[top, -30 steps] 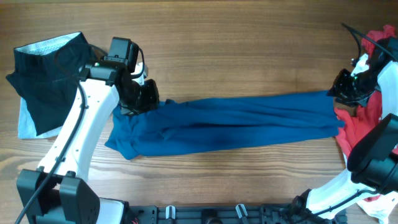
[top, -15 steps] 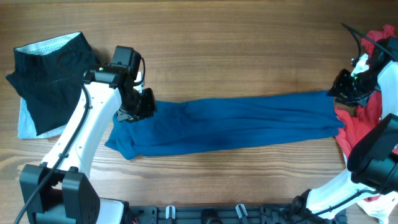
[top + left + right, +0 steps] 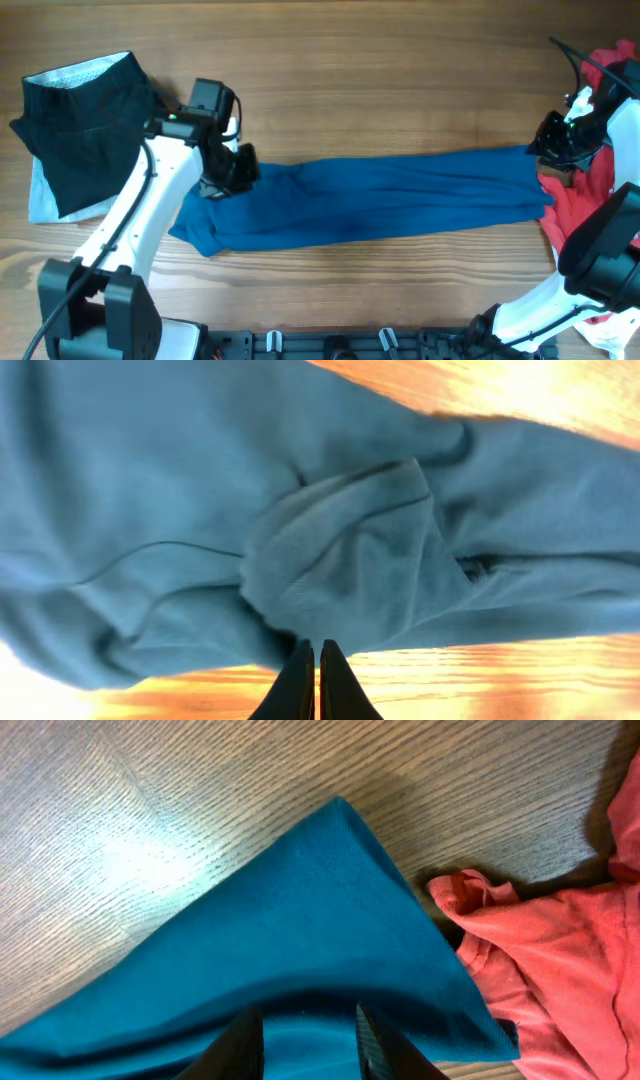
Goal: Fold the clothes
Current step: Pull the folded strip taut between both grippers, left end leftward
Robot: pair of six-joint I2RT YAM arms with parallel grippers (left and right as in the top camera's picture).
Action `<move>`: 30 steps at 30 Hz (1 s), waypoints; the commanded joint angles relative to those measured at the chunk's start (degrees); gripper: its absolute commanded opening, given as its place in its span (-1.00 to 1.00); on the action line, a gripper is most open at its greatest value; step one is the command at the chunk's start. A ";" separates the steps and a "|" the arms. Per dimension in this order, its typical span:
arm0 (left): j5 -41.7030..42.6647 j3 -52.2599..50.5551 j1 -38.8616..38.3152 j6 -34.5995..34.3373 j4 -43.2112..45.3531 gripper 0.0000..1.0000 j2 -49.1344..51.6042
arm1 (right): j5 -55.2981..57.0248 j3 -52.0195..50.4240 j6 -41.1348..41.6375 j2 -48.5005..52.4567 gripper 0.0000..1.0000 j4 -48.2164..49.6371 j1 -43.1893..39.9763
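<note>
The clothes' large blue shirt [image 3: 380, 200] lies stretched in a long band across the wooden table. My left gripper [image 3: 232, 172] sits at its left end. In the left wrist view that gripper [image 3: 315, 648] is shut, its tips hovering empty above the edge of a bunched fold of the blue shirt [image 3: 300, 510]. My right gripper [image 3: 548, 150] hovers empty above the shirt's right end. In the right wrist view the blue shirt [image 3: 300, 940] lies below the empty gap of the right gripper [image 3: 308, 1030]. A red T-shirt [image 3: 585, 195] lies crumpled beside that end.
A black garment [image 3: 80, 120] lies at the far left on a pale cloth [image 3: 40, 205], close behind my left arm. The red T-shirt [image 3: 560, 970] touches the blue shirt's corner. Bare table [image 3: 400, 90] lies behind and in front of the shirt.
My left gripper opened briefly, came down a little over the shirt's left end, and shut again. The right arm and the shirt's right end have not moved.
</note>
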 commanded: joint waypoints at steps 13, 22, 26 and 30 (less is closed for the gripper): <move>-9.05 -16.83 -0.46 -7.69 18.67 -0.80 0.98 | 6.71 -0.37 -0.17 -1.31 0.52 -3.39 0.02; -8.07 -16.85 0.76 -8.66 18.84 -0.47 1.27 | 6.64 -1.60 -1.64 -1.22 0.62 -3.02 0.02; -7.98 -17.88 0.76 -8.68 19.78 -0.47 2.78 | 6.64 -5.03 -1.53 -1.22 0.64 -0.70 0.02; -9.57 -19.04 1.09 -8.68 23.39 -0.50 6.62 | 6.67 -7.93 -1.46 -1.22 0.67 1.62 0.02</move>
